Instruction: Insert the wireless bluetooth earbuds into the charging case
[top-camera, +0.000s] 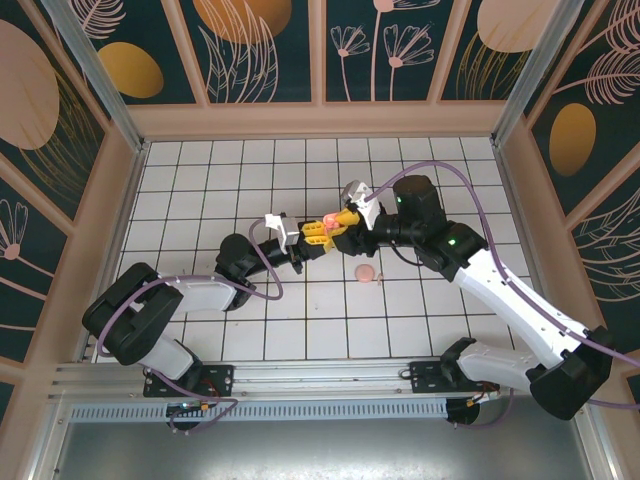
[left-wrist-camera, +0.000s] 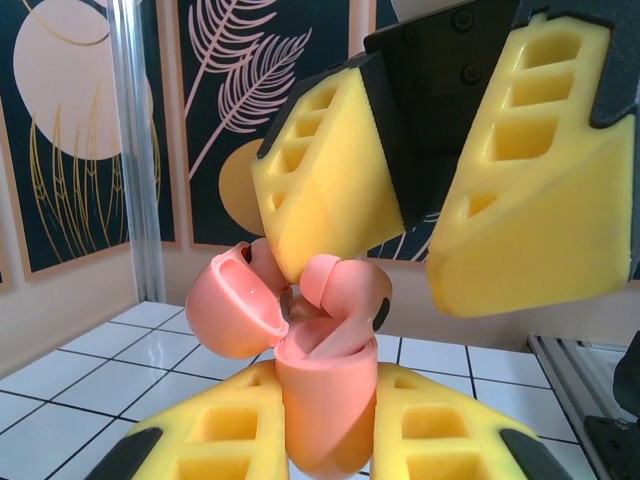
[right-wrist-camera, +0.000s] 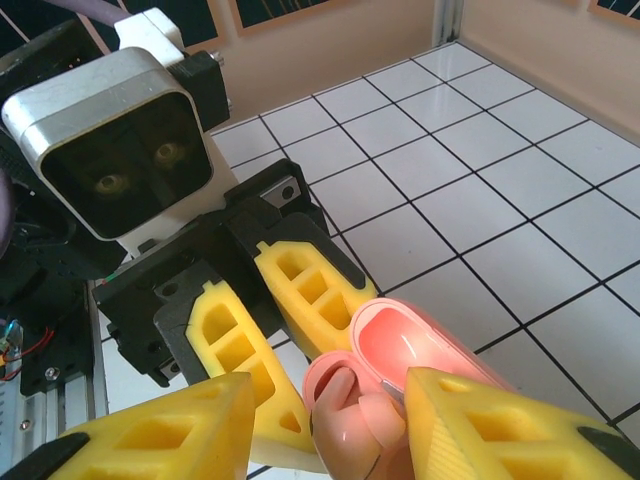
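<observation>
Two left fingers (left-wrist-camera: 215, 435) of yellow foam, moulded with rectangular hollows and backed with black plastic, are closed on the smooth, salmon-pink, rounded plastic charging case (left-wrist-camera: 325, 430). They clamp its lower body from both sides above the glossy white-tiled tabletop (top-camera: 200, 190). The case's cupped lid (left-wrist-camera: 235, 315) hangs open to one side on its hinge. A glossy pale pink earbud (left-wrist-camera: 345, 290), bulbous with a dark patch on its flank, sits in the mouth of the case. The right fingers (left-wrist-camera: 330, 170), of the same hollowed yellow foam, stand apart over it, one tip touching the earbud and the other clear of it. On the tabletop near the right arm lies a pale pink round disc (top-camera: 366, 272), with a tiny pale pink bit (top-camera: 380, 281) just beside it.
</observation>
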